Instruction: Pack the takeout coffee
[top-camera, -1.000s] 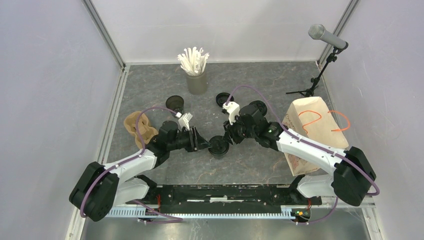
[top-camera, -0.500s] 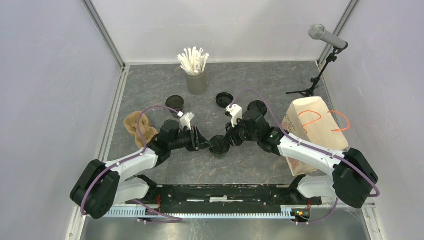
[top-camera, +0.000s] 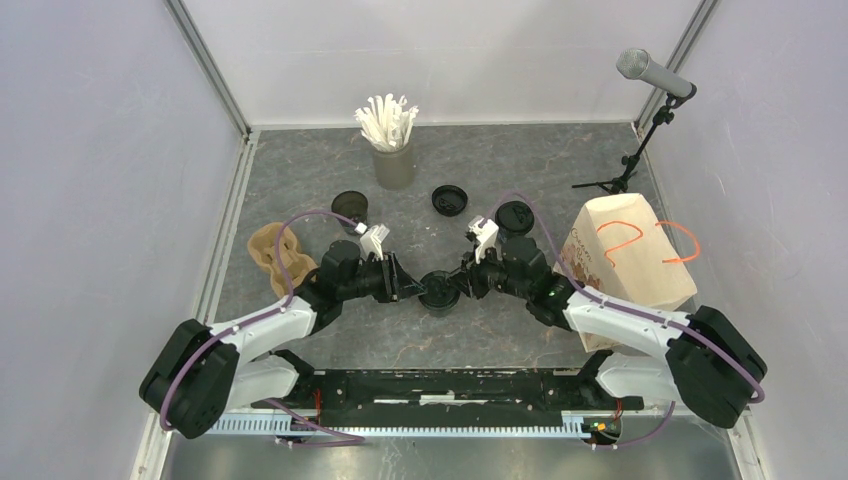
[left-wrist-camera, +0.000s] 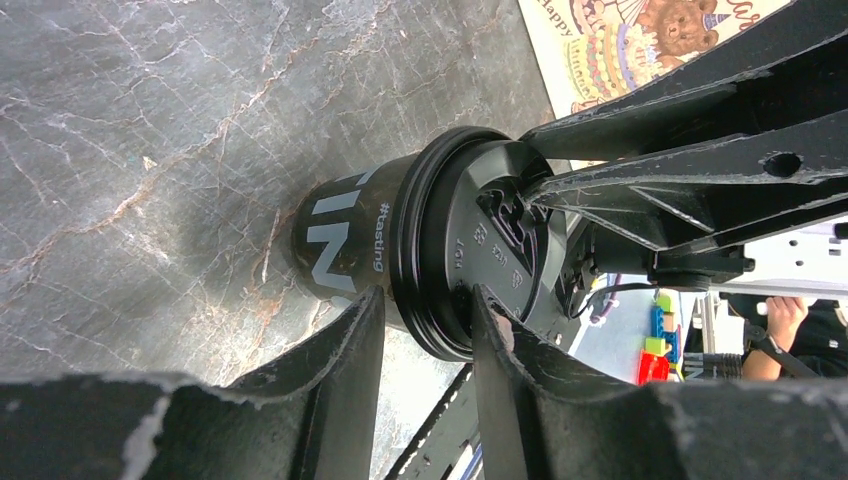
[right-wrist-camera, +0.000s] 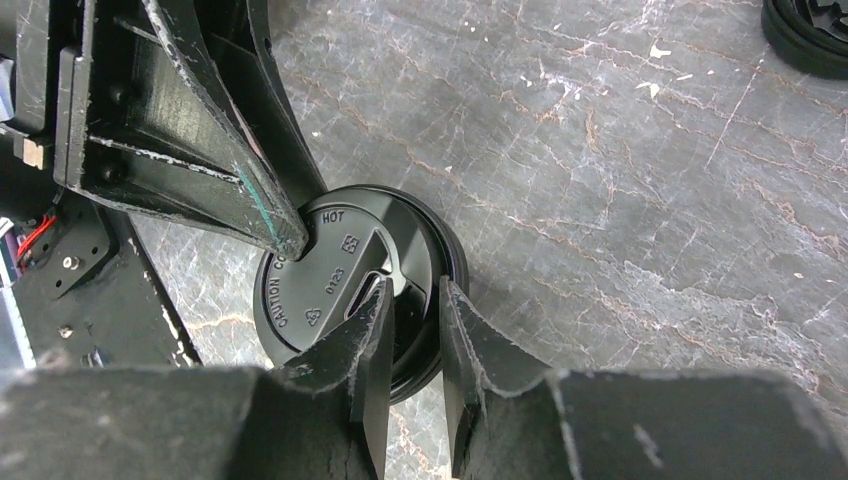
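A black takeout coffee cup (top-camera: 437, 293) with its lid on stands mid-table between both grippers. My left gripper (top-camera: 414, 288) is closing on the lid's rim from the left. In the left wrist view one finger (left-wrist-camera: 365, 335) lies under the rim against the cup wall (left-wrist-camera: 340, 245), the other on the lid (left-wrist-camera: 490, 240). My right gripper (top-camera: 460, 284) is shut on the opposite rim. In the right wrist view the right gripper (right-wrist-camera: 415, 285) has one finger on the lid (right-wrist-camera: 320, 280) and the other outside the rim. An open black cup (top-camera: 350, 207) stands at the back left.
A loose black lid and a lidded black cup stand behind the grippers. A grey cup of white straws (top-camera: 393, 165) stands at the back. A brown pulp carrier (top-camera: 278, 255) lies left. A paper bag (top-camera: 625, 262) lies right, a microphone stand (top-camera: 625, 165) behind it.
My right gripper has turned slightly at the lid's rim, its jaws narrowing. The left gripper has stayed at the cup, closing slightly.
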